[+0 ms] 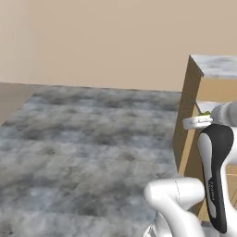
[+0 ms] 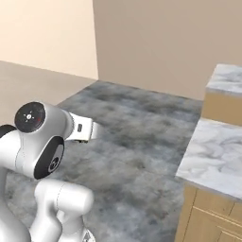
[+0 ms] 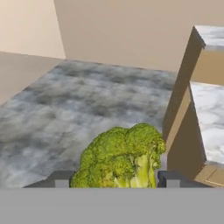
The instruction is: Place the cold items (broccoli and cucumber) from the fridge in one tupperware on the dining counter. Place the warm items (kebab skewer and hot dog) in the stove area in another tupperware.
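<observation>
A green broccoli [image 3: 120, 157] with a pale stalk sits between my two dark fingertips at the bottom of the hand view. My gripper [image 3: 114, 180] is shut on it, one finger on each side of the head. In the left base view a small sliver of the broccoli [image 1: 205, 113] peeks out above the white hand at the far right, level with the counter's side. The arm's elbow and forearm rise in the lower left of the right base view.
A wooden counter with a marble top [image 3: 210, 113] stands close on the right, with a taller block [image 1: 215, 65] behind it. The same counter top [image 2: 215, 156] shows in the right base view. Grey mottled floor [image 1: 83, 139] spreads to the left, up to a beige wall.
</observation>
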### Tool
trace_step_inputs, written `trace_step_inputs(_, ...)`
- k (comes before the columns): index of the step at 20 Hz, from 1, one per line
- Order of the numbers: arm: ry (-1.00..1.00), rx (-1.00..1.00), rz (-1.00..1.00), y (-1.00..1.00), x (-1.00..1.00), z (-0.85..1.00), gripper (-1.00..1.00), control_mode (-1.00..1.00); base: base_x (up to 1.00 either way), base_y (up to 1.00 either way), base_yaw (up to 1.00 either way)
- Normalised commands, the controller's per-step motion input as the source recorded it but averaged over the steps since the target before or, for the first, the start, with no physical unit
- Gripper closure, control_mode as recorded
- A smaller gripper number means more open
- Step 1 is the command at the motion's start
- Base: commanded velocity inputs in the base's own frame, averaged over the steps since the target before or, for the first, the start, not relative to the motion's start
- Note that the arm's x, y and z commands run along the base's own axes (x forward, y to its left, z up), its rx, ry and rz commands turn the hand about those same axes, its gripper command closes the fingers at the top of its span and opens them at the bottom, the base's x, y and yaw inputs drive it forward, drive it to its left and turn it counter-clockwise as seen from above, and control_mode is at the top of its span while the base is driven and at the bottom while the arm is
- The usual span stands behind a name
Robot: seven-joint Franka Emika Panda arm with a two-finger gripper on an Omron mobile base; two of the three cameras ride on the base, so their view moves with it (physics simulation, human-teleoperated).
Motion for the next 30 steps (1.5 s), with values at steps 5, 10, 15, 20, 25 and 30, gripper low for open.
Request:
trace_step_inputs(5, 0.00, 0.00, 0.00, 0.00, 0.00, 0.00, 1.00, 1.00, 1.00, 0.72, -0.48)
trace_step_inputs(10, 0.00, 0.00, 0.00, 0.00, 0.00, 0.00, 1.00, 1.00, 1.00, 0.78, -0.47)
trace_step_inputs(15, 0.00, 0.00, 0.00, 0.00, 0.00, 0.00, 1.00, 1.00, 1.00, 0.78, -0.43)
trace_step_inputs(20, 0.00, 0.00, 0.00, 0.00, 0.00, 0.00, 1.00, 1.00, 1.00, 0.72, -0.42)
trace_step_inputs(25, 0.00, 0.00, 0.00, 0.00, 0.00, 0.00, 1.00, 1.00, 1.00, 0.67, -0.46)
trace_step_inputs(30, 0.00, 0.00, 0.00, 0.00, 0.00, 0.00, 1.00, 1.00, 1.00, 0.70, -0.40)
